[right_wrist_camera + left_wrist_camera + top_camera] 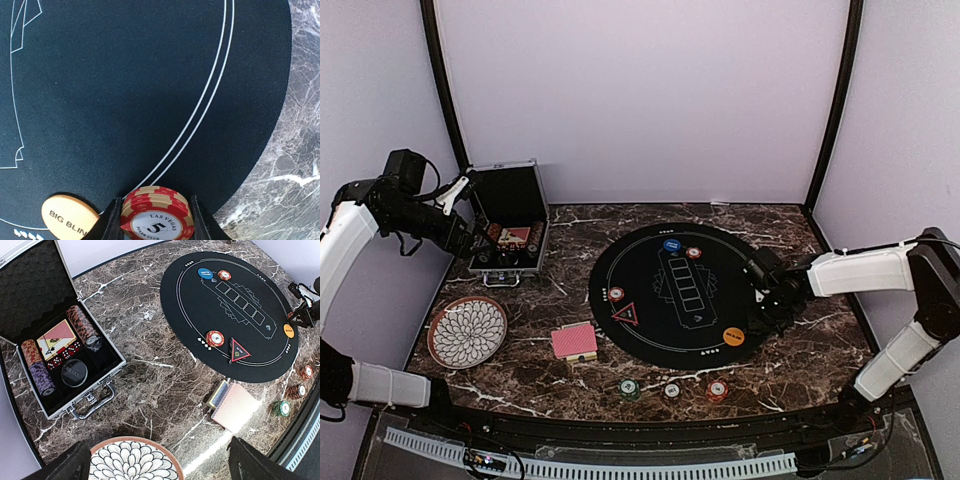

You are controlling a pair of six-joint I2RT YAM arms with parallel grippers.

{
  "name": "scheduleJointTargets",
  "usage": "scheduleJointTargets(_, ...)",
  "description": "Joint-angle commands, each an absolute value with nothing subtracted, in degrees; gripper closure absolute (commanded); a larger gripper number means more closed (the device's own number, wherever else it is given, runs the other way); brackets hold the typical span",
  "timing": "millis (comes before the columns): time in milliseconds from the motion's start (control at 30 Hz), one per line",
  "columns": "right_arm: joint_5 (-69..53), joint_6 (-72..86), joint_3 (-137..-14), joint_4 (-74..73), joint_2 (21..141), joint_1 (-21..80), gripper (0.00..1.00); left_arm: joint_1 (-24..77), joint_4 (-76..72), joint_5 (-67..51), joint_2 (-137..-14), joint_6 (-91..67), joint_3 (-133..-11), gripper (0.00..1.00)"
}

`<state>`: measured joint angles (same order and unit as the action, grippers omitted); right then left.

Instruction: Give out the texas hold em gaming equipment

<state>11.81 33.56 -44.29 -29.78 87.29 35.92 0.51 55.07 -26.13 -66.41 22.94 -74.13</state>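
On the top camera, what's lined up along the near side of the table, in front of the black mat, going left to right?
In order: patterned plate → red-backed card deck → green chip → black chip → red chip.

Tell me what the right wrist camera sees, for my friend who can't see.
A stack of red-and-cream striped poker chips marked 5 sits clamped between the black fingers of the right gripper, at the edge of a round black mat with white lines. An orange round marker disc reading BIG BLIN lies left of it, and marble table shows at right.
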Motion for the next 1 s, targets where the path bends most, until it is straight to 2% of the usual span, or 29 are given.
scheduleJointTargets(0,11.10,34.32,-43.21,-28.08,88.32,35.60,0.63,0.18,56.50,-26.56,-65.75,24.09,-75.15,0.01)
scheduleJointTargets(133,11.81,34.74,-43.64,-29.45,87.65,35.60,0.40,0.18,56.66,-26.44,-65.70,24.34,-75.10,0.01)
scheduleJointTargets(267,12.92,34.81,-45.29,-31.63,85.16,35.59,0.28,0.18,56.60,-26.68,-65.65,24.28,-75.06,0.01)
scheduleJointTargets(433,15.11,32.62,-50.18,-36.70,81.03,37.77,0.21,0.18,56.66,-26.68,-65.65,24.51,-75.06,0.01)
scheduleJointTargets(600,16.73,29.76,-56.81,-43.47,79.17,49.01,0.17,0.18,56.65,-26.46,-65.69,24.69,-74.78,0.01)
scheduleJointTargets(967,3.58,22.50,-63.32,-44.09,84.94,69.56,0.13,0.18,56.98,-26.48,-65.91,24.17,-75.29,0.01)
